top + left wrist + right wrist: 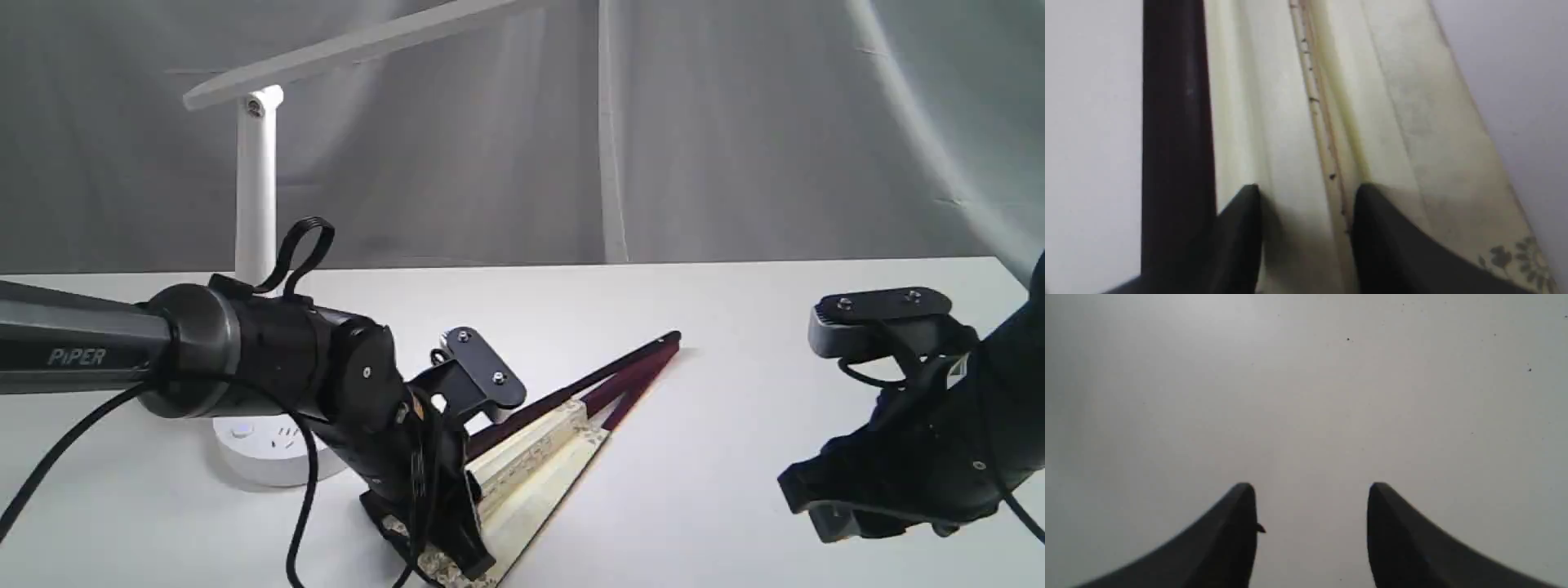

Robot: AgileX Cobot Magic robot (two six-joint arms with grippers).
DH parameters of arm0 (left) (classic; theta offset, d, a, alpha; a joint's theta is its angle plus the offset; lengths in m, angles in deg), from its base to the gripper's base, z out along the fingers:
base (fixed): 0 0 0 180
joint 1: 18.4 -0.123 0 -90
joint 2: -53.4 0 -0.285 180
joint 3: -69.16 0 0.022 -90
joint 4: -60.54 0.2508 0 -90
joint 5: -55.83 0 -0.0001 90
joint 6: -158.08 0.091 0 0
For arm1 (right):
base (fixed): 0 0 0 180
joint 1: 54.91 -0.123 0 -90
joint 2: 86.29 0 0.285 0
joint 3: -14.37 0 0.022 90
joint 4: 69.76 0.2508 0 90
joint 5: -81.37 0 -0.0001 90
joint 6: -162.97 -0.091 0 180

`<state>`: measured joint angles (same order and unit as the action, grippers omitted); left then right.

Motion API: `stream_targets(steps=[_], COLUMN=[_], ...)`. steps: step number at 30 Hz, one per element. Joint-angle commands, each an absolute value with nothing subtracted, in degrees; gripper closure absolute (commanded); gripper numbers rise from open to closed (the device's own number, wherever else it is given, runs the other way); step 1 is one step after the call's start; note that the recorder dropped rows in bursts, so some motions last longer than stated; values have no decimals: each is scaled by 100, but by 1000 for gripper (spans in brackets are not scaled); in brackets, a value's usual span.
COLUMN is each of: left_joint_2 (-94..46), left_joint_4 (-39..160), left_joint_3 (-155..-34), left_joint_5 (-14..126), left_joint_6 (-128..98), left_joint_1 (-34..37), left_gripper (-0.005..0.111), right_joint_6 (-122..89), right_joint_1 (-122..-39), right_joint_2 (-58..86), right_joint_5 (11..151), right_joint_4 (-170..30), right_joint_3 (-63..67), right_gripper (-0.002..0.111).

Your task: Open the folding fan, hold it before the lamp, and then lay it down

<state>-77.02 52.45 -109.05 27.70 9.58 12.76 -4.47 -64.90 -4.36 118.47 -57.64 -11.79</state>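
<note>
Paper pleats of the folding fan [539,457], flat on the table [735,327], sit between parted jaws of the left gripper [1306,194] (contact unclear, possibly touching); closing could crease them. Meanwhile the right gripper [1310,486] gapes empty.

I've got the folding fan [539,457] lying on the table [775,310], approx centre, pivot end toward back-right, leaf end toward front-left. The lamp [255,188] stands back-left, w/ its base just left of the fan and behind the left arm. The left gripper [1306,192] sits over the fan's leaf end, fingers either side of a pleat. The right gripper [1310,486] is far right, over the table, well apart from the fan.
</note>
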Motion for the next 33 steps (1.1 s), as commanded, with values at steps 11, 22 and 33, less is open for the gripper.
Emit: stream_targets(steps=[11,22,33], left_joint_2=[-7731,-7702,-7702], left_joint_4=[5220,5220,5220], left_joint_3=[-10859,-10859,-10859], left_joint_5=[2560,2675,4021], left_joint_6=[3915,6223,6222], left_joint_1=[1452,1452,1452], left_gripper=[76,76,76], right_joint_6=[-544,-544,-120], right_joint_1=[-6477,-6477,-6477], right_joint_2=[-433,-433,-1186], right_joint_5=[11999,12102,13118], right_joint_4=[-5859,-5722,-5312], right_joint_3=[-1140,-1140,-59], right_gripper=[64,64,64])
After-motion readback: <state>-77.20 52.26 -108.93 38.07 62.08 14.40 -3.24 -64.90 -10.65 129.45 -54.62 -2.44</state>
